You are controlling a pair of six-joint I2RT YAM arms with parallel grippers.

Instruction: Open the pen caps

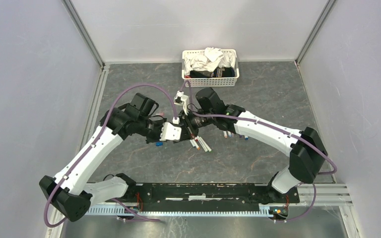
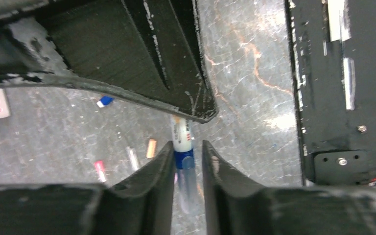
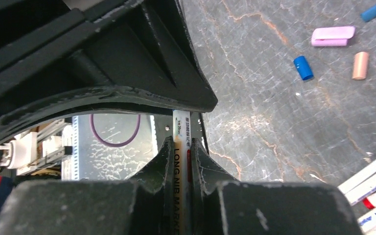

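Observation:
My right gripper point(image 3: 181, 142) is shut on a slim white pen point(image 3: 180, 128) printed "LONG NIB MARKER". In the top view it point(image 1: 192, 125) meets my left gripper point(image 1: 177, 133) at the table's middle. In the left wrist view the pen's white barrel point(image 2: 182, 134) ends in a blue cap point(image 2: 183, 159) between my left gripper's point(image 2: 186, 146) jaws. The cap lies against the left finger, with a gap to the right finger. Loose caps lie on the table: blue point(image 3: 302, 67), orange point(image 3: 360, 65), pink point(image 3: 333, 36). More pens point(image 1: 200, 144) lie just below the grippers.
A white basket point(image 1: 198, 81) of cloths stands at the back. Several more white pens point(image 1: 234, 134) lie under the right arm and show in the right wrist view point(image 3: 372, 183). A black rail point(image 1: 203, 191) runs along the near edge. Grey walls close in both sides.

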